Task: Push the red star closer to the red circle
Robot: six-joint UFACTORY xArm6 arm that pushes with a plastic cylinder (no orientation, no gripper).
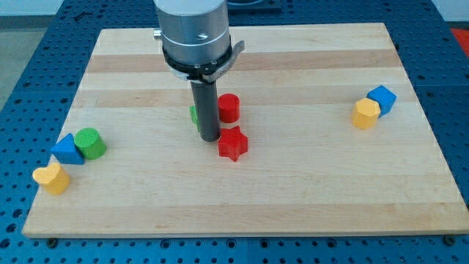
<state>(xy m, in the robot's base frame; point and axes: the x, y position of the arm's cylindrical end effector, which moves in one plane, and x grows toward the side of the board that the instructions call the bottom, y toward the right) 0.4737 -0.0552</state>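
Dark and straight, my tip rests on the wooden board, holding nothing, just left of the red star. Just above the star sits the red circle. A green block peeks out behind the rod, shape hidden.

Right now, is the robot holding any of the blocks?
No, nothing is held. I have no jaws, only a rod. My tip sits just to the view's left of the red star, below the red circle.
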